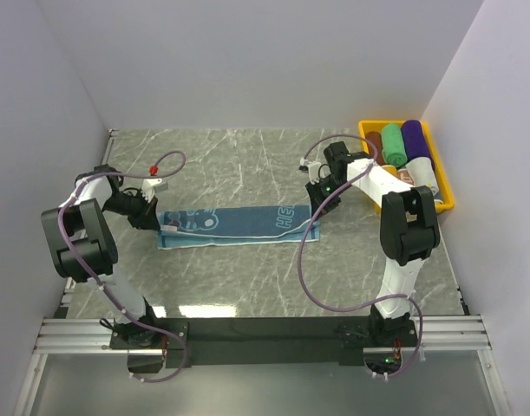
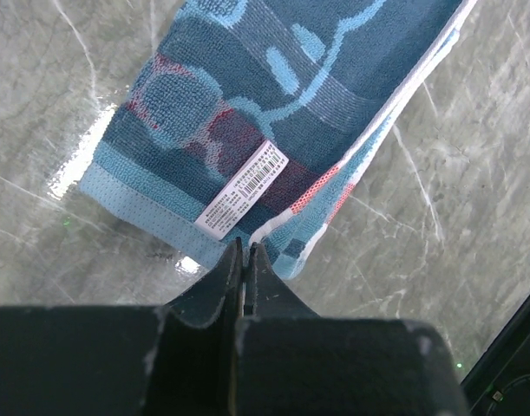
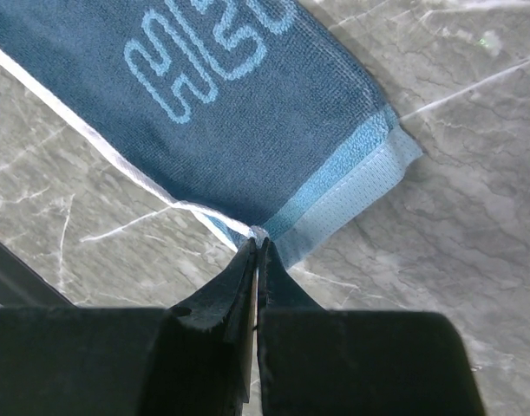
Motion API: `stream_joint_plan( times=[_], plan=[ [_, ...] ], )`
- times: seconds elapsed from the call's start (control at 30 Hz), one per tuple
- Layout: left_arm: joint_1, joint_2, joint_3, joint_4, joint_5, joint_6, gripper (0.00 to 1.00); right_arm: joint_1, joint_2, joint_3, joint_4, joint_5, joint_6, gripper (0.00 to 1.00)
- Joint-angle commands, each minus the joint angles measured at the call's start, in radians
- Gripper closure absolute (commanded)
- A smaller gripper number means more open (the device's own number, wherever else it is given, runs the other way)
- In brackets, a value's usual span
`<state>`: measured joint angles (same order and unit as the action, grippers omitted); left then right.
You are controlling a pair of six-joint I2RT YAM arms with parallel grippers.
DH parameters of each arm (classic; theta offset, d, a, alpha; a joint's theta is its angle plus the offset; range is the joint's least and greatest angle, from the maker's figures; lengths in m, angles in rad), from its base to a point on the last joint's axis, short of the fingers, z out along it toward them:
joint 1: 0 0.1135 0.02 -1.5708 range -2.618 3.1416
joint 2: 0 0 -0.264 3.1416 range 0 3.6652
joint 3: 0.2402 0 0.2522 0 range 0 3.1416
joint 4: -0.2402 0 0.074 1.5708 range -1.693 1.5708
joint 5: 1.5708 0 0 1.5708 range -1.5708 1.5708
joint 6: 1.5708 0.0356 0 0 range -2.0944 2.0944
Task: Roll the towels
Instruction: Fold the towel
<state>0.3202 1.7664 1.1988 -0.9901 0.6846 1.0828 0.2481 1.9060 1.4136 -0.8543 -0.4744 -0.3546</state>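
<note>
Blue printed towel [image 1: 234,227] — flat, folded lengthwise

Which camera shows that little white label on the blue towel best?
The left wrist view: the label sits close up, barcode visible. Overhead, the whole towel shows but the label is too small to make out; the right wrist view shows only the towel's other end.

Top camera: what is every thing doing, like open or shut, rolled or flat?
blue towel: unrolled, lying flat in a long strip.
left gripper: jaws shut on the towel's corner.
right gripper: jaws shut on its other end.
rolled towels: rolled, lying in the yellow bin.
</note>
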Motion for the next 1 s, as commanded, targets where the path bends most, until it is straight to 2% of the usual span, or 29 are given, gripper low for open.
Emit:
stream_joint_plan(
  times=[0.0,0.13,0.23,0.33,0.37,0.5,0.57,0.7,0.87,0.9,0.97],
  plan=[
    [0.005,-0.002,0.002,0.008,0.006,0.008,0.99,-0.003,-0.001,0.025,-0.009,0.010,-0.017,1.00],
    [0.005,-0.012,0.002,-0.021,0.012,0.032,0.99,-0.004,-0.012,0.015,-0.032,0.026,-0.044,1.00],
    [0.003,-0.022,0.004,-0.071,0.030,0.087,0.94,-0.004,-0.025,0.005,-0.052,0.031,-0.058,1.00],
    [0.005,-0.038,0.002,-0.171,0.036,0.190,0.72,-0.004,-0.036,0.013,-0.090,0.023,-0.072,0.75],
    [0.005,-0.044,0.002,-0.218,0.035,0.212,0.61,-0.010,-0.042,0.018,-0.103,0.011,-0.073,0.65],
    [0.006,-0.087,0.007,-0.271,0.036,0.232,0.52,-0.013,-0.088,0.044,-0.130,-0.018,-0.049,0.60],
    [0.008,-0.110,-0.002,-0.249,0.044,0.198,0.51,-0.015,-0.104,0.036,-0.115,-0.015,-0.011,0.61],
    [0.016,-0.172,-0.044,-0.093,0.075,-0.011,0.55,-0.015,-0.096,0.004,-0.074,0.017,0.068,0.68],
    [0.016,-0.139,-0.068,0.048,0.104,-0.291,0.71,-0.010,-0.047,-0.008,-0.006,0.031,0.161,0.78],
    [0.016,-0.130,-0.074,0.073,0.095,-0.384,0.73,-0.010,-0.038,-0.004,-0.002,0.031,0.167,0.78],
    [0.013,-0.113,-0.090,0.114,0.089,-0.440,0.78,0.000,-0.006,0.007,0.017,0.043,0.181,0.78]
  ],
)
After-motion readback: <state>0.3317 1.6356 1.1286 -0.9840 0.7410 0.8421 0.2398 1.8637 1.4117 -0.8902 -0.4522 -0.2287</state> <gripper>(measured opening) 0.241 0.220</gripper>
